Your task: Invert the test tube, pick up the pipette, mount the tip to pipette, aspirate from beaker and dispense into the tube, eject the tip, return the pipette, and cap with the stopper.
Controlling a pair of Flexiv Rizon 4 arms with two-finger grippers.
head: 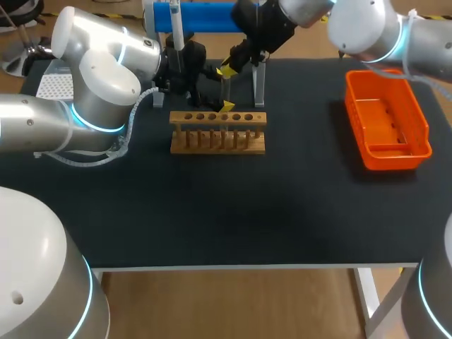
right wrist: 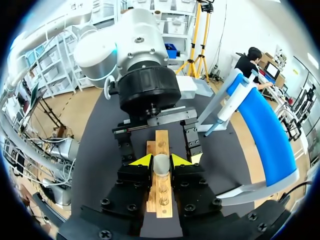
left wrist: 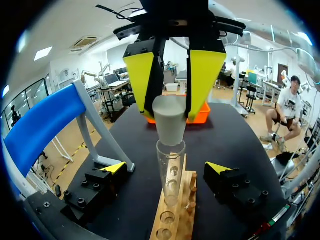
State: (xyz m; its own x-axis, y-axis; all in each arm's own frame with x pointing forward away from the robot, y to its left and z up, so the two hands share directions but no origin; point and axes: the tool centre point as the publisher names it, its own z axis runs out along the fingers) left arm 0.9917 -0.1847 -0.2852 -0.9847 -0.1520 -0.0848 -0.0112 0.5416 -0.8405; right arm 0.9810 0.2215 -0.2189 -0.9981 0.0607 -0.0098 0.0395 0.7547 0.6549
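A clear test tube stands upright in the wooden rack. The grey stopper sits at the tube's mouth, its narrow end down, and my right gripper is shut on it from above. In the head view my right gripper hangs over the rack's back row. My left gripper is open, one finger on each side of the tube, touching neither tube nor rack. The white pipette hangs on the blue stand behind the rack.
An orange bin lies at the table's right. The blue stand's legs rise close beside my left gripper. A white tip box sits at the far left, behind my left arm.
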